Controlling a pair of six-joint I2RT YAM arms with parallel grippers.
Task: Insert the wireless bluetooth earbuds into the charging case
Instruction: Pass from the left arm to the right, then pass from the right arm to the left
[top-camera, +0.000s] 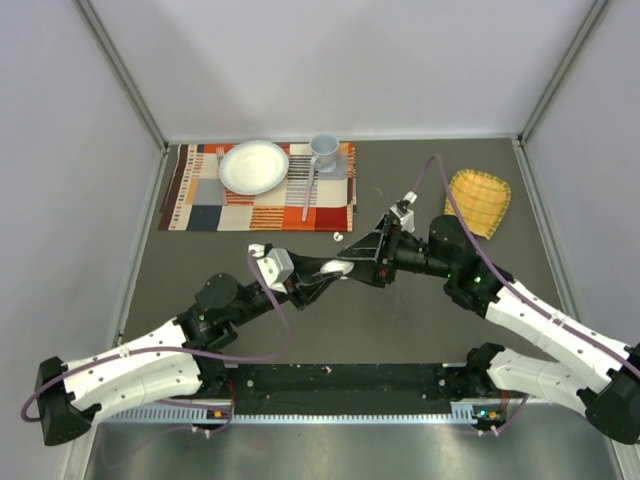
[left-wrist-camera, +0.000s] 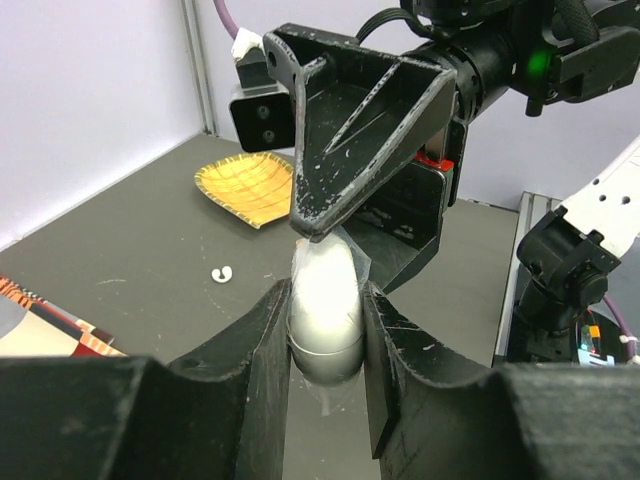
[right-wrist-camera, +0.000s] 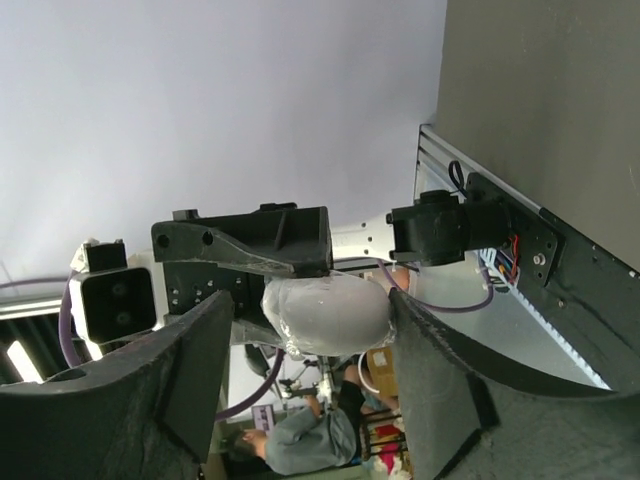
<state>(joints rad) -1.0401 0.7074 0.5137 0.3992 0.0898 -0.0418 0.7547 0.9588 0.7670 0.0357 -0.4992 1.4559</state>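
Observation:
My left gripper (top-camera: 328, 272) is shut on the white oval charging case (top-camera: 336, 267) and holds it above the middle of the table. In the left wrist view the case (left-wrist-camera: 325, 300) stands upright between my fingers (left-wrist-camera: 262, 340), with a seam near its lower end. My right gripper (top-camera: 350, 262) meets it from the right; its fingertips (left-wrist-camera: 312, 228) are at the case's top. In the right wrist view the case (right-wrist-camera: 328, 314) lies between the spread jaws, touching one finger (right-wrist-camera: 420, 350), with a gap to the other. Two tiny white earbuds lie on the table, also in the left wrist view (left-wrist-camera: 222, 272).
A striped placemat (top-camera: 200, 205) at the back left carries a white plate (top-camera: 253, 166), a cup (top-camera: 323, 150) and a spoon (top-camera: 309, 185). A yellow woven dish (top-camera: 478, 200) sits at the back right. Grey walls enclose the table.

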